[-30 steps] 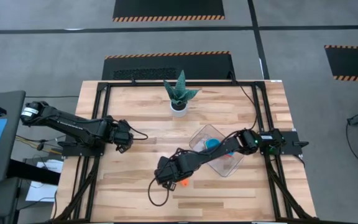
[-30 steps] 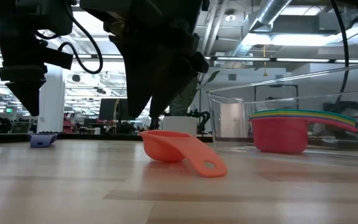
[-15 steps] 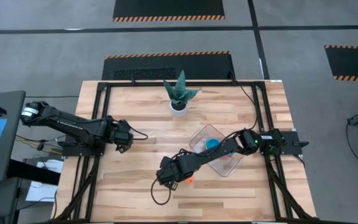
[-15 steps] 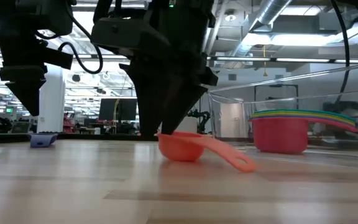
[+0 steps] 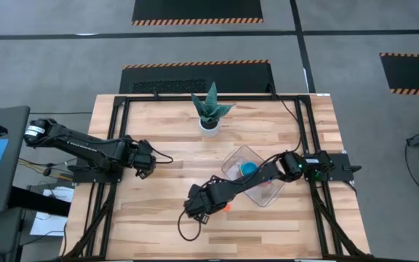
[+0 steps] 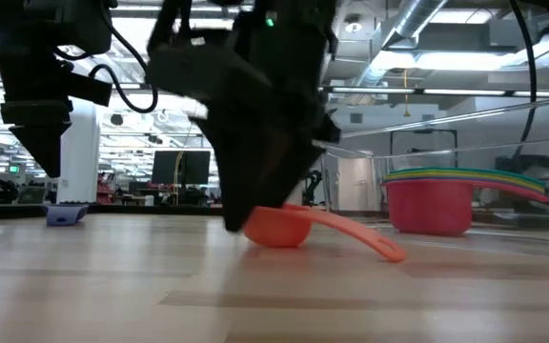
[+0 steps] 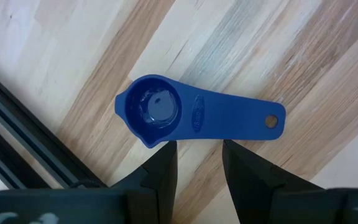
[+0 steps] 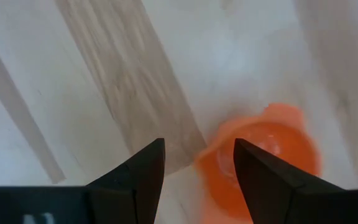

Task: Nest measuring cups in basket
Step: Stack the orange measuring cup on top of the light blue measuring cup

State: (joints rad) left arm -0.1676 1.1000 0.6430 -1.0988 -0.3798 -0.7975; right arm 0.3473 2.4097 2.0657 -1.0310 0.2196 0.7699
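The wooden table (image 5: 158, 204) carries the clear basket (image 5: 233, 159) on its right half, and a stack of nested measuring cups (image 6: 431, 205) sits inside it. The right gripper (image 6: 255, 214) is low at the table middle, fingers spread wide and holding nothing, just beside the orange cup (image 6: 279, 227). The left gripper (image 7: 197, 158) hangs above the dark blue cup (image 7: 160, 112) near the left edge, fingers parted and empty.
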